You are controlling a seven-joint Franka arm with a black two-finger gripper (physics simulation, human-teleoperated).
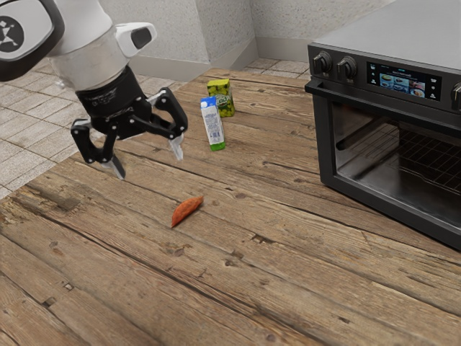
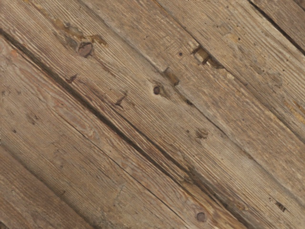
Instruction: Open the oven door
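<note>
the task is, by the look of it, at its very start: the door sits shut on the front of the oven, at the exterior view's right, and the handle has nothing on it. the gripper hangs over the table, well apart from the oven, its fingers spread wide with nothing between them. everything is left to do (reach the handle, get a hold or hook on it, then swing the door fully open).
</note>
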